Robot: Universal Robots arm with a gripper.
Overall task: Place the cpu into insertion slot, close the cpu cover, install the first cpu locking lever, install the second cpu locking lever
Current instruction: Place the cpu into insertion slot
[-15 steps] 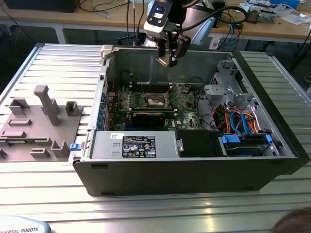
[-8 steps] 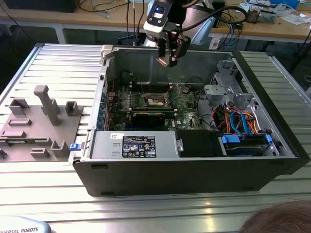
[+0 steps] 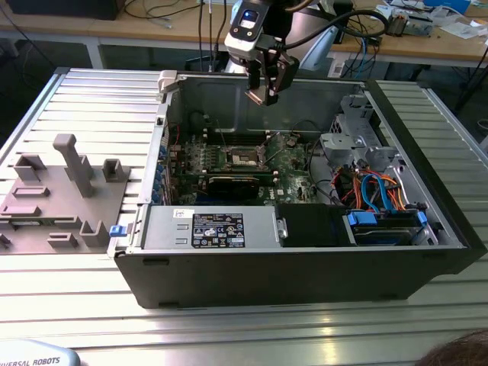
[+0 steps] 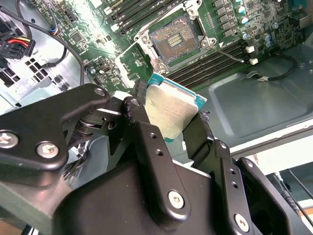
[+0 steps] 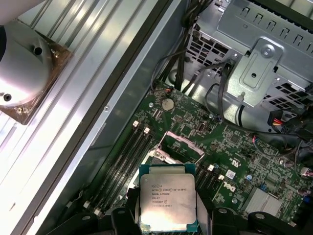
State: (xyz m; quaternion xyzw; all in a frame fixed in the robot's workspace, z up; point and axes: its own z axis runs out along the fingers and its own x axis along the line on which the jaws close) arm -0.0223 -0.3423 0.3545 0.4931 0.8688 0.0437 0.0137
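Fingers (image 4: 146, 147) grasp the cpu (image 4: 171, 110) by opposite edges, well above the open insertion slot (image 4: 175, 41). Risk: misaligned or tilted seating could bend socket contacts; weak grip could drop it onto the green board (image 4: 129, 58).

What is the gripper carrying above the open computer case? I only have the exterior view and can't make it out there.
Observer: A cpu. In both wrist views the gripper pinches it by two opposite edges.
Operator: Is the insertion slot already occupied?
Observer: No. In the second wrist view the insertion slot shows its bare contact grid, with nothing seated in it.
Operator: Is the cpu touching the board?
Observer: No. In the first wrist view it hangs above the green motherboard, apart from the insertion slot.
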